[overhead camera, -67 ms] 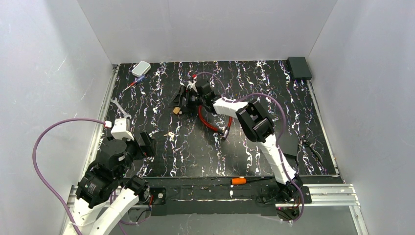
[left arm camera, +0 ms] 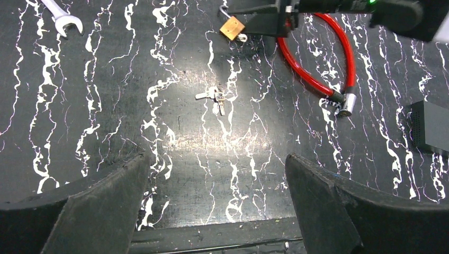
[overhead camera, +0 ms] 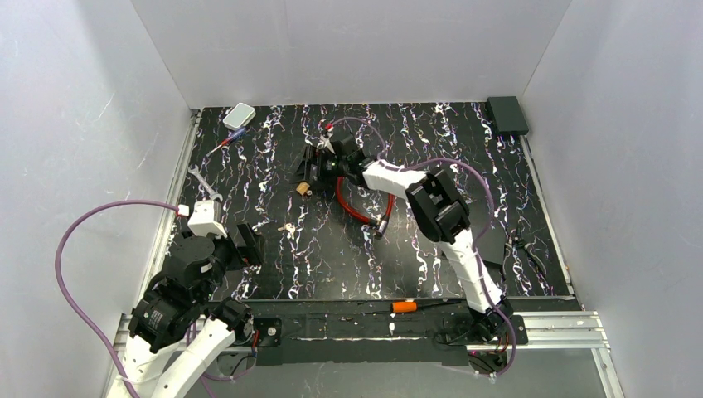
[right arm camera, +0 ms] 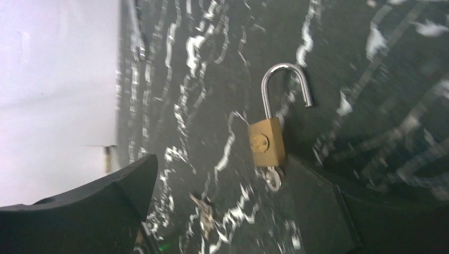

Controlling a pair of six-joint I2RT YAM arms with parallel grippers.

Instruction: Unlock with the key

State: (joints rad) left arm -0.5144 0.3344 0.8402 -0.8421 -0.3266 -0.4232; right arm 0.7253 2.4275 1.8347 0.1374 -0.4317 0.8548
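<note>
Brass caught the eye in the right wrist view: the padlock (right arm camera: 266,143) lay flat on the table (overhead camera: 448,141) with its shackle at 12 o'clock, one leg lifted clear of the body. The key (right arm camera: 272,179) sat at the padlock's 6 o'clock, apparently seated in the keyhole. By that evidence the unlocking looked done — at most the key remained to be drawn out or the lock left alone.

Spread wide, the right gripper (right arm camera: 219,169) hung over the padlock and grasped nothing, though one finger lay just beside the key. The left gripper (left arm camera: 216,159) was likewise released and empty, well back at the near-left.

Seen from above, with the far wall as 12 o'clock, the padlock lay at about 10 o'clock from the table's middle. A bunch of spare keys (left arm camera: 214,96) rested at 8 o'clock, apart from it. The red cable lock (left arm camera: 349,58) looped just beside the padlock, under the right arm — the one thing likely to snag a retreat. A wrench (left arm camera: 61,16) lay at 9 o'clock, an orange-handled tool (overhead camera: 404,306) at 6 o'clock, both well clear.
</note>
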